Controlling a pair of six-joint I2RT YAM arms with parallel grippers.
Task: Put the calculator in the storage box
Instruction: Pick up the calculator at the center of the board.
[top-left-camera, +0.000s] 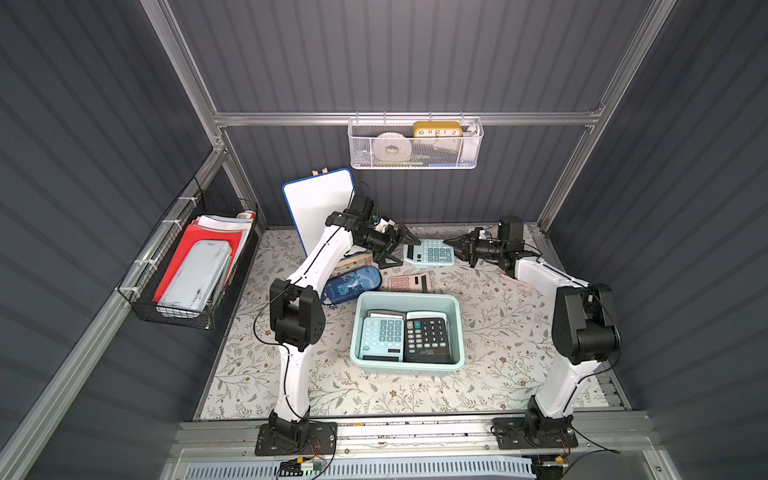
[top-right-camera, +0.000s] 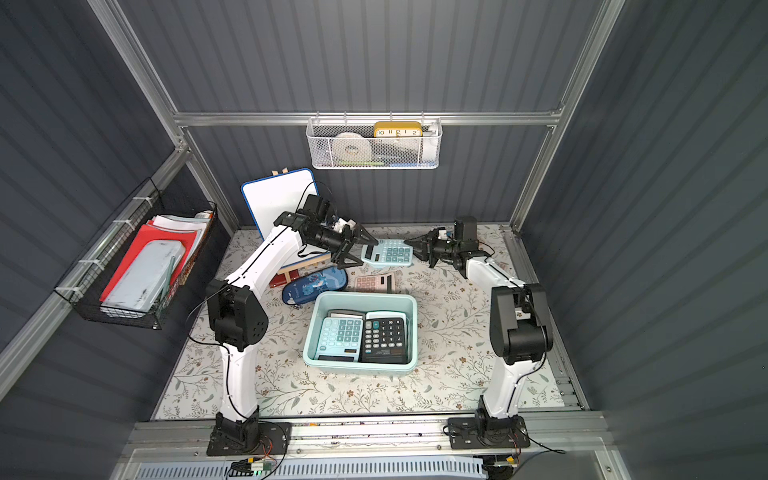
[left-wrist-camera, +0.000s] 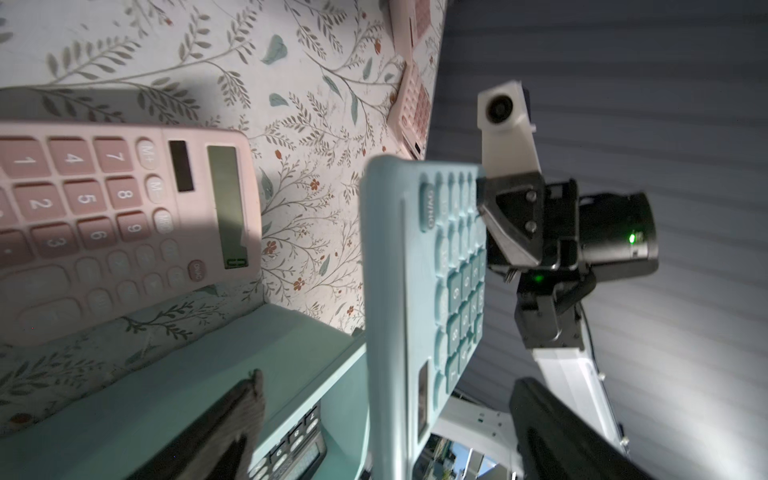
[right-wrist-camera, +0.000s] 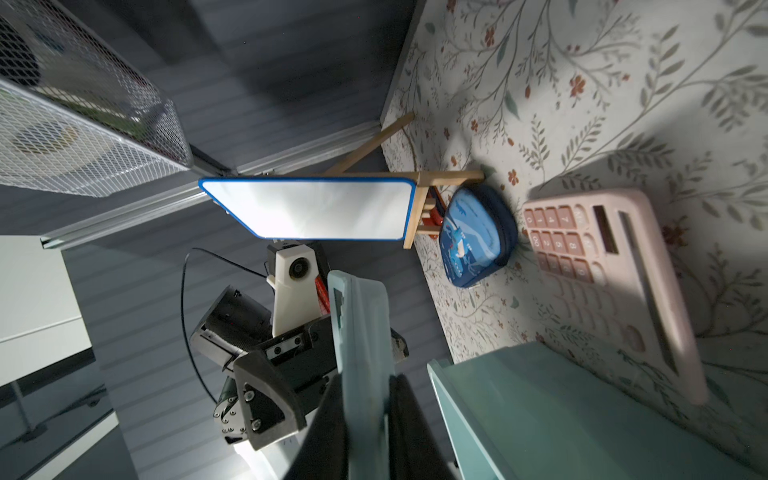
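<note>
Right wrist view: close look along the edge of the teal calculator (right-wrist-camera: 361, 353), clamped thin-side between the right jaws, dark fingers (right-wrist-camera: 411, 428) pressed to both faces low in the frame. Firmly closed on one short end, then, with nothing else in the grip. Across from it, left jaws spread fully wide, straddling the opposite end without seeming to touch it; holding nothing. Probably a hand-over in mid-air, judging by two arms meeting at one object.

In both top views, found just above centre, lifted off the desk (top-left-camera: 498, 340) near the back wall, keys facing up, between the two arms. Gripped by an end rather than the middle, likely to leave the far end free for the other arm. Kept high, presumably to pass over the pink calculator (top-left-camera: 409, 282) lying on the desk just below it in frame, and over the rim of the storage box (top-left-camera: 407, 368).

Storage box at centre frame, apart from the held calculator, not yet reached. Already filled side by side with a light-blue calculator (top-left-camera: 382, 336) and a black calculator (top-left-camera: 428, 338), apparently over another dark one peeking out at the upper edge; hence room only on top. Worth lowering flat, to avoid catching the rim.
</note>
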